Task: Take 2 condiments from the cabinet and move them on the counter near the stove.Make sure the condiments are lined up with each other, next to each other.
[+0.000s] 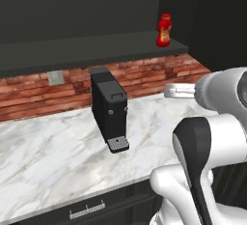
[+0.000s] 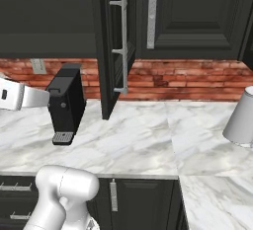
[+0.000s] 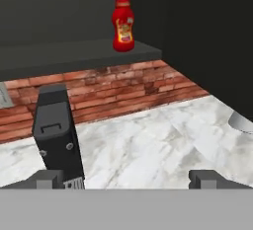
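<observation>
A rounded red bottle (image 1: pixel 164 30) with a red cap stands upright at the right end of the dark cabinet shelf (image 1: pixel 96 50); it also appears at the top of the hand view (image 3: pixel 122 25). My gripper (image 3: pixel 127 178) is open, its two dark fingertips (image 3: pixel 49 177) wide apart with nothing between them. It hovers over the marble counter (image 1: pixel 58 151), below the shelf and well short of the bottle. In the left base view the grey hand (image 1: pixel 170 91) hangs right of the coffee machine. The stove is out of view.
A tall black coffee machine (image 1: pixel 110 108) stands on the counter against the brick wall, left of the gripper. An open dark cabinet door (image 2: pixel 106 51) with a long metal handle hangs above the counter. A pale grey vessel (image 2: pixel 241 118) sits at the far right.
</observation>
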